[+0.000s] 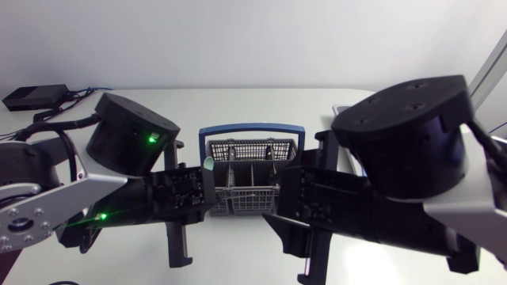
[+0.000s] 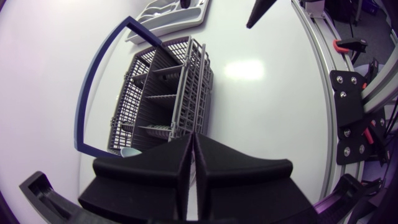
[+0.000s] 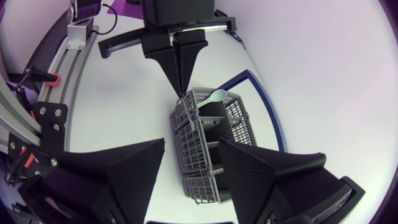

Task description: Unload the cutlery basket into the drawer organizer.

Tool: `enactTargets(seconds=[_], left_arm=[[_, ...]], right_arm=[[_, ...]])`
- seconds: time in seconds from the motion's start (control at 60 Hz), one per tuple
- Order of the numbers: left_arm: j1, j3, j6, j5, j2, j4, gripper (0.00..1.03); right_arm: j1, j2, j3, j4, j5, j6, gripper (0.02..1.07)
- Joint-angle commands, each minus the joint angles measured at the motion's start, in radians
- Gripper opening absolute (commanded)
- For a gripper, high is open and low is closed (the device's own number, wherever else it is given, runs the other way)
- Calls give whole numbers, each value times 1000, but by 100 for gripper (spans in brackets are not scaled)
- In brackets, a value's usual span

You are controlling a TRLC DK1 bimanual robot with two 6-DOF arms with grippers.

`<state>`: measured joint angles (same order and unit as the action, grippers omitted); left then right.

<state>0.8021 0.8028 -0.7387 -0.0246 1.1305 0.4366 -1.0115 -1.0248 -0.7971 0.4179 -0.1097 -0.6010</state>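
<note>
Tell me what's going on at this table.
Two robot arms meet at a grey cutlery basket. The left gripper, fingers shut together, points at the basket's rim beside a pale spoon. The right gripper is open at the basket's opposite end. The drawer organizer lies apart; nothing is gripped yet.

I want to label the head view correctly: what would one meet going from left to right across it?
left arm → cutlery basket → right arm

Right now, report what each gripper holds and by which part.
Nothing is held. The left gripper is shut empty, its fingers beside the pale spoon standing in the basket; the right gripper is open near the basket.
</note>
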Motion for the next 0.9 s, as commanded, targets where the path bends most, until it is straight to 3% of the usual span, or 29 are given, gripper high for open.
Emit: enactTargets(seconds=[0.0, 0.2, 0.433, 0.833, 0.883], left_arm=[[8, 6, -36, -1, 17, 13, 3], [19, 19, -50, 0, 37, 30, 3], [31, 42, -57, 0, 66, 37, 3], [55, 122, -74, 0, 110, 76, 3], [57, 131, -79, 0, 118, 80, 3]], right_arm=[[-15, 5, 29, -25, -16, -54, 66], [-21, -26, 36, -64, -28, -91, 65], [-19, -87, 36, -105, -27, -118, 57], [-6, -150, 35, -140, -24, -151, 56], [-4, -158, 36, -149, -24, -160, 52]])
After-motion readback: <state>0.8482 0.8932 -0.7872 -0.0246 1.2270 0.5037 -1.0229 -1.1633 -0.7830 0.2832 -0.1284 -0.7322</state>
